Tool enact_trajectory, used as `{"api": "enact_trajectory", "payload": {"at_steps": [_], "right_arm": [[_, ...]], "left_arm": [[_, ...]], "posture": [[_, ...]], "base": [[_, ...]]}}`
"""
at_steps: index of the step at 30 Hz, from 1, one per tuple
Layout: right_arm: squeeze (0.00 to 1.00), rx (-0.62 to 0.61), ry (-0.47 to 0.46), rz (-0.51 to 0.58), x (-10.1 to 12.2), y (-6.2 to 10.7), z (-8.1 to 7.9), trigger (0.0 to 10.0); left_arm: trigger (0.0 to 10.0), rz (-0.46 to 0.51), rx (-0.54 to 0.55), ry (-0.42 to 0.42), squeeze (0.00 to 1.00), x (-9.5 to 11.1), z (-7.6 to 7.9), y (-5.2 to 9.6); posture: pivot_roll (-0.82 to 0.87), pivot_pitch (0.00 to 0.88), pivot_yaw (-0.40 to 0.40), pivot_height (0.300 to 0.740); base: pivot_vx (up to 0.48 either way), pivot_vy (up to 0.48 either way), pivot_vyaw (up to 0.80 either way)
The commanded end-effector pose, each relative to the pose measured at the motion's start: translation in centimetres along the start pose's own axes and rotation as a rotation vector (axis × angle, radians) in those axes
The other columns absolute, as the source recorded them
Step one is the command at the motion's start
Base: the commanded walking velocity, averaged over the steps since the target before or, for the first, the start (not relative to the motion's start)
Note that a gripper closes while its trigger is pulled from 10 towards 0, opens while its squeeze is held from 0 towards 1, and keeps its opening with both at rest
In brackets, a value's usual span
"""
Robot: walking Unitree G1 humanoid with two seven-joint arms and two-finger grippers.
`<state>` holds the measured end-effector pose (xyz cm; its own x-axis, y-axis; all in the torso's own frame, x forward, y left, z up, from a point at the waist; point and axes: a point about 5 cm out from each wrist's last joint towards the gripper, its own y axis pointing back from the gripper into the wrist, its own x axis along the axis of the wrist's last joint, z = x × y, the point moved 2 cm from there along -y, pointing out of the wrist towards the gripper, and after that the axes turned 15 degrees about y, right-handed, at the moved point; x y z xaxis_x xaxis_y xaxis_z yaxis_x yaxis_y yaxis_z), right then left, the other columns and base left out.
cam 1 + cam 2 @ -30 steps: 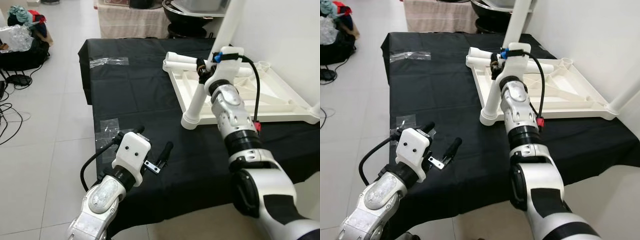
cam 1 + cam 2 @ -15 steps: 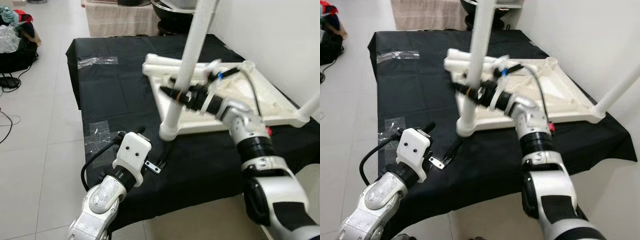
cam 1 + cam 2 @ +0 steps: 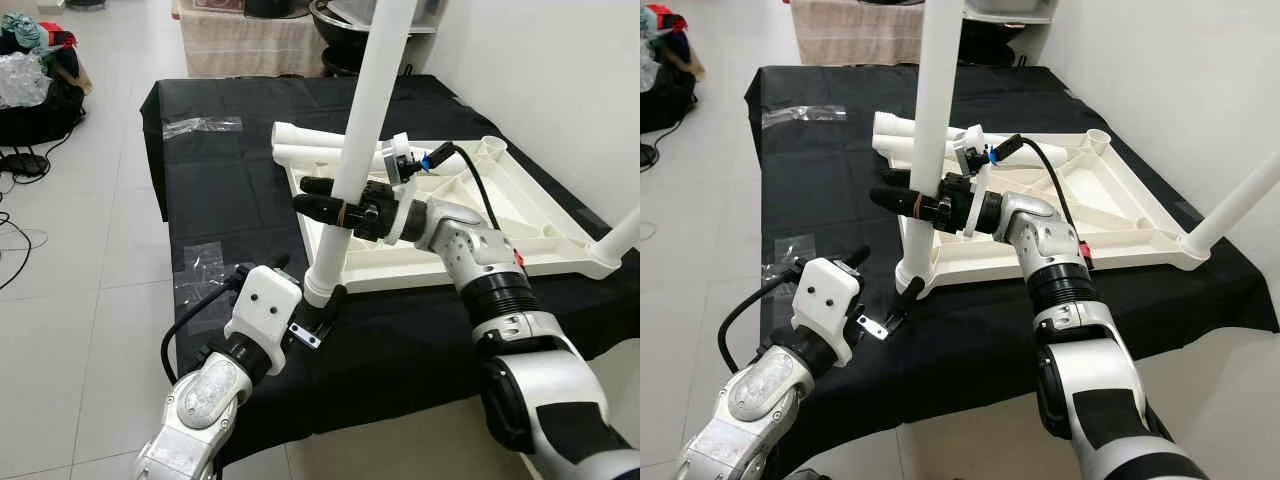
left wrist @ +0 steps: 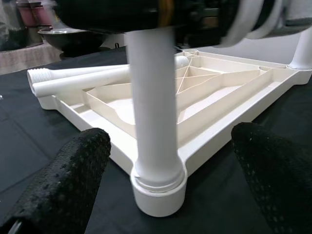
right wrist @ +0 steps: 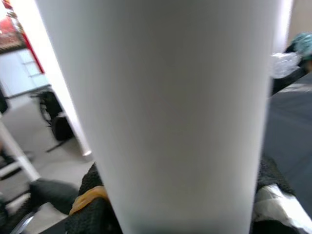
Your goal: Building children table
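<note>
Left eye view shows a worktop [image 3: 230,215] draped in matte black cloth, with an upturned white plastic children's tabletop [image 3: 520,215] lying toward its right edge, its underside a tray of thin moulded ribs and diagonal braces. A smooth, round white tube leg [image 3: 365,130] stands nearly upright in the socket at the tabletop's near-left corner, its flared collar sitting at the base. The right gripper [image 3: 335,205] reaches in from the right and its jaws are clamped around this leg partway up; in the right wrist view the leg's plain white surface sits between the black fingers [image 5: 90,204]. Two loose legs [image 3: 310,145] lie side by side on the tabletop's far-left corner, one with a threaded end. Another fitted leg [image 3: 620,235] rises from the near-right corner. The left gripper [image 3: 310,300] hovers over the near edge of the worktop, just before the leg's base, jaws spread wide apart and holding nothing; its pads [image 4: 68,180] are black with a pebbled texture. Clear plastic wrappers [image 3: 200,125] lie flat on the cloth near the left edge.
</note>
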<state>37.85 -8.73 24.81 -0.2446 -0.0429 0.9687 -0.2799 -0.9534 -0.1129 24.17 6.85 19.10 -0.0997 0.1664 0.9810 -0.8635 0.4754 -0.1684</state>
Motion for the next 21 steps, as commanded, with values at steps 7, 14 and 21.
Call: {"api": "enact_trajectory", "payload": {"at_steps": [7, 14, 21], "right_arm": [[0.00, -0.337, -0.011, -0.041, -0.7, 0.1, 2.3, 0.0], [0.00, -1.136, 0.039, -0.327, -2.4, 4.9, 6.8, 0.0], [0.00, -1.496, 0.044, -0.364, -2.0, 7.5, 6.7, 0.0]], "left_arm": [[10.0, -0.008, 0.003, 0.003, 0.00, -0.3, 0.1, 0.0], [10.0, -0.008, -0.003, 0.004, 0.00, -0.3, 0.2, 0.0], [10.0, -0.006, -0.008, 0.004, 0.00, -0.3, 0.3, -0.1]], "posture": [[0.08, 0.103, -0.126, 0.740], [0.08, 0.098, -0.120, 0.740], [0.08, 0.094, -0.121, 0.740]], "base": [[0.000, 0.000, 0.00], [0.000, 0.000, 0.00], [0.000, 0.000, 0.00]]}}
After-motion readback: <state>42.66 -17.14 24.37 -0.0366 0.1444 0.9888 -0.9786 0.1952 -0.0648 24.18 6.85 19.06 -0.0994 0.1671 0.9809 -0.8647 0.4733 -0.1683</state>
